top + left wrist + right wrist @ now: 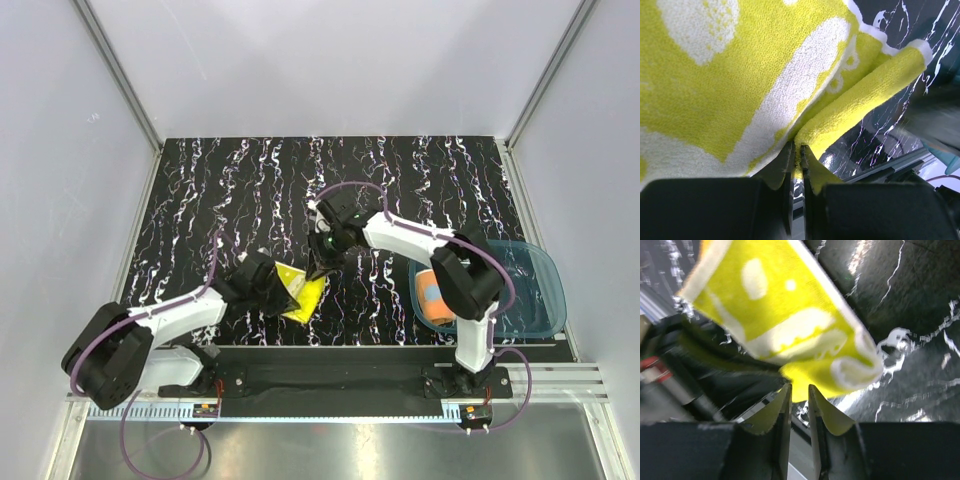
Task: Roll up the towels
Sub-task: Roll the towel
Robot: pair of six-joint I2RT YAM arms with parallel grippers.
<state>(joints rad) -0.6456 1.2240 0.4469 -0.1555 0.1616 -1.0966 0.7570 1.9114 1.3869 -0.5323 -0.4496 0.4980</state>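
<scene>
On the black, white-veined table (400, 170) within pale walls (330, 60), the yellow towel (306, 296) lies slantwise near the front edge, half hidden under the left gripper (797, 162), which pinches its rim, while the right gripper (800, 395) has its narrowed jaws at a corner, grip unclear, and the orange towel (432, 293) sits in the tray (540, 300).

Black table (400, 170) under me, white and violet veins streaking all across it, glossy enough to catch the light. Down by my near edge, left of middle, there's the yellow towel (305, 293): white pattern, one side curled into a roll, part of it up off the surface. Far right, near edge, the blue tray (535, 285) sits flat on the table, well apart from the towel.
</scene>
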